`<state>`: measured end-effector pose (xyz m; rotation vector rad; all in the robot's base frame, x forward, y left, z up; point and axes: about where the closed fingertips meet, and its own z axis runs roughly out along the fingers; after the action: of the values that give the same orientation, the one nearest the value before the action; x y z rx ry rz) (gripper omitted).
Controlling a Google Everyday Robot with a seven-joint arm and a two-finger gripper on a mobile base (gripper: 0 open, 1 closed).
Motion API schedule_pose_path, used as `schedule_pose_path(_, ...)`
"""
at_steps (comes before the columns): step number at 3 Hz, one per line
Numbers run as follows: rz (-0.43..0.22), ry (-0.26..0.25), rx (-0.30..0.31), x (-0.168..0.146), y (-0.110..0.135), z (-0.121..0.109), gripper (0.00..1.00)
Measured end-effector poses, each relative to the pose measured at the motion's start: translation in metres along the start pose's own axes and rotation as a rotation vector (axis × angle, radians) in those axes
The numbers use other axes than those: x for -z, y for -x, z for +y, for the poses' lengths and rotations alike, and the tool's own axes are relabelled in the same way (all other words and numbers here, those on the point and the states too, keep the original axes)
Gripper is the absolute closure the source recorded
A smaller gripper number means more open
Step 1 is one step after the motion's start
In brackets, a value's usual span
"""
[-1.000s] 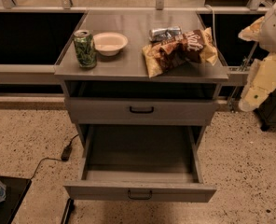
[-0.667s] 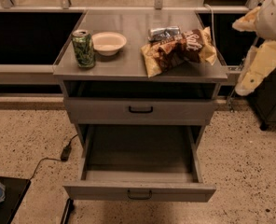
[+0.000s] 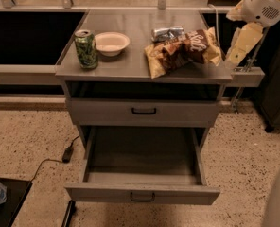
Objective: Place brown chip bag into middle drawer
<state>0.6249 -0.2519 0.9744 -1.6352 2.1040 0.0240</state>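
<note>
Now the bag (image 3: 182,51) lies on the cabinet top (image 3: 130,60), near the raised gripper (image 3: 239,44), which is open and empty, while the drawer (image 3: 142,193) below stands open, probably to receive it.

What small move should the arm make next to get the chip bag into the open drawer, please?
Probably bring the gripper across and down toward the chip bag: the gripper hangs beyond the right edge of the cabinet top, apart from the bag lying there, and the drawer stands open.
</note>
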Motion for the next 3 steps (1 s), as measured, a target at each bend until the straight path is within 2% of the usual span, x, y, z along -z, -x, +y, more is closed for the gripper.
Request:
schedule_pose_path(1,-0.005,-0.072,-0.016,-0.007,0.021,-0.044,0.0)
schedule_pose_path(2,-0.087,-0.185,-0.017,-0.001,0.054,-0.084,0.0)
schedule_pose_path(3,-0.087,-0.185,-0.017,-0.001,0.054,-0.084,0.0)
